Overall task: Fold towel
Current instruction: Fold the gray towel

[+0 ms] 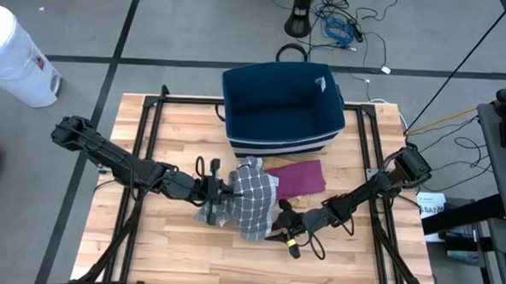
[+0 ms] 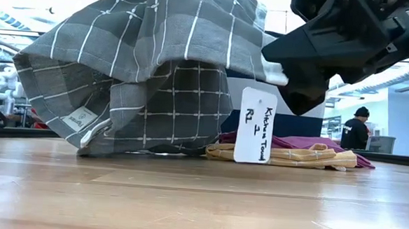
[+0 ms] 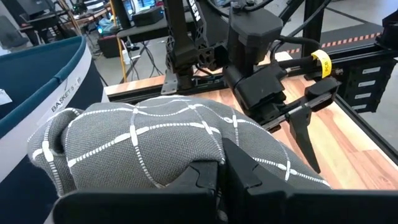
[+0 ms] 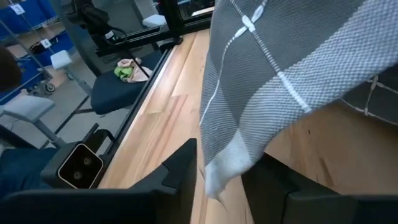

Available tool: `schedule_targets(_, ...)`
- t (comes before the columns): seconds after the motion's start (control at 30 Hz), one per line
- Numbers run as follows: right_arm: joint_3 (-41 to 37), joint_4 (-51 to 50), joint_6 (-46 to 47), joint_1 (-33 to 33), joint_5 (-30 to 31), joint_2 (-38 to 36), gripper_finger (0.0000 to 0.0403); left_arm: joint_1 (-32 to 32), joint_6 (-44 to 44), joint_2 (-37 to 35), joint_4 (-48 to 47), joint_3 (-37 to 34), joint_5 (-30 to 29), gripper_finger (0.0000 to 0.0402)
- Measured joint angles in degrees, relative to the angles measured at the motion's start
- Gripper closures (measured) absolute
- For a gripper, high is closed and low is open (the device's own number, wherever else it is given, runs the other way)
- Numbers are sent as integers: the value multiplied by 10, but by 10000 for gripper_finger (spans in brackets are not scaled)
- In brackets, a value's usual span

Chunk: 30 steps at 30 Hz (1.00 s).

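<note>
A grey checked towel (image 1: pixel 250 202) is bunched and raised at the table's middle, with its lower folds (image 2: pixel 146 148) resting on the wood. My left gripper (image 1: pixel 219 190) comes in from the table's left and is shut on the towel, which drapes over its fingers (image 3: pixel 205 177). My right gripper (image 1: pixel 281 219) stands open at the towel's near right side. A hanging hemmed corner of the towel (image 4: pixel 224 168) dangles between its two fingers (image 4: pixel 180 171). I cannot tell whether that corner touches them. My left gripper is shut on the towel's upper part, coming nearly level from the table's left. Bunched cloth (image 3: pixel 155 143) lies over the fingers and hides the place of contact. The towel hangs down from the hold in slack folds, its bottom (image 2: pixel 118 148) on the table.
A maroon towel (image 1: pixel 298 176) lies flat just beyond the grey one, over a folded tan cloth (image 2: pixel 279 155) that has a white label (image 2: pixel 254 125) in front of it. A dark blue basket (image 1: pixel 280 109) stands at the far middle. Black frame rails (image 1: pixel 146 137) run along both table sides.
</note>
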Motion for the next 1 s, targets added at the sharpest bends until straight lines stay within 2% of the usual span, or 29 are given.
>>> schedule_targets(0.1, 0, 0, -11, -1, -2, 0, 336, 0, 0, 0, 0, 0, 0, 397)
schedule_targets(0.17, 0, 3, -28, -1, -7, 0, 376, 0, 0, 0, 0, 0, 0, 397)
schedule_targets(0.23, 0, 22, -49, -1, -17, 0, 394, 0, 3, 0, 0, 0, 0, 396)
schedule_targets(0.4, 0, 68, -83, -1, -33, -9, 401, 0, 23, 0, -5, 0, 0, 371)
schedule_targets(0.6, 0, 78, -122, -1, -48, -58, 402, 0, 34, 0, -5, 0, 0, 292)
schedule_targets(0.8, 0, 51, -158, -1, -47, -129, 403, 0, 36, -3, 12, 0, -28, 218)
schedule_targets(1.0, 0, 14, -194, -1, -42, -203, 403, -2, 69, -3, 53, 0, -45, 171)
